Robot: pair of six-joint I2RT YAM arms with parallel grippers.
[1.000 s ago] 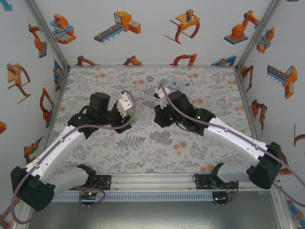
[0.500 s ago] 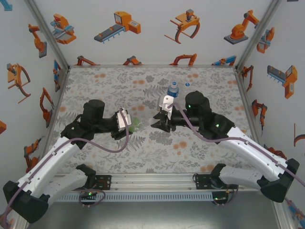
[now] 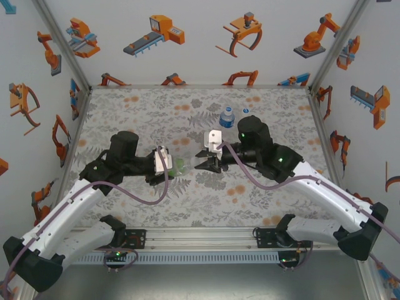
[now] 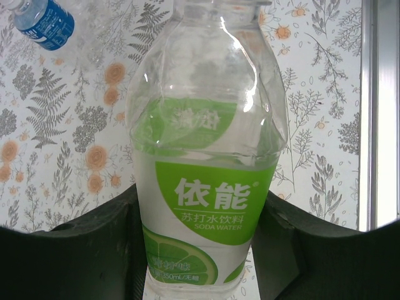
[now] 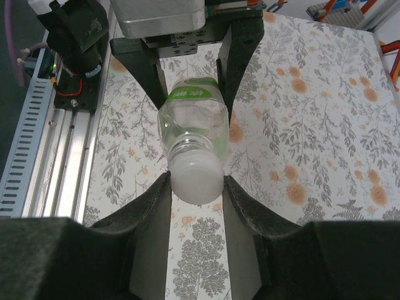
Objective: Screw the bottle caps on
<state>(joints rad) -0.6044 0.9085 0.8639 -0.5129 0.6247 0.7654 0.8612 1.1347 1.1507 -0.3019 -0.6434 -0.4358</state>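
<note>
Holding the bottle: your left pincer (image 4: 200, 250) is clamping the green-label bottle (image 4: 206, 156) by its lower body, one finger on each side of the label. The bottle is lying sideways in that grip with its neck pointing at the right arm. This hold is bracing the body against turning while the other end is being worked.
Right pincer: your right pincer (image 5: 195, 195) is gripping the white cap (image 5: 195, 176), which is sitting on the mouth of that same bottle. Its two fingers are pressing the cap's round sides, and the wrist is lining up with the bottle's long axis, so a roll of the wrist would be turning the cap along its thread.
Cap seating: the cap is looking square on the neck, but you are not getting a view of how far it is threaded.
Blue-label bottle: the blue-label bottle (image 3: 228, 117) is standing upright towards the far side of the table (image 3: 125, 106), apart from both pincers and waiting its turn. A small round thing (image 3: 245, 110) is lying just beside it; it is too small to name, possibly the other cap.
Step in hand: by my judgement you are twisting on the first cap, with the second bottle not yet handled.
Risk: if the left grip is slipping on the smooth label, the whole bottle could be spinning with the cap instead of tightening.
</note>
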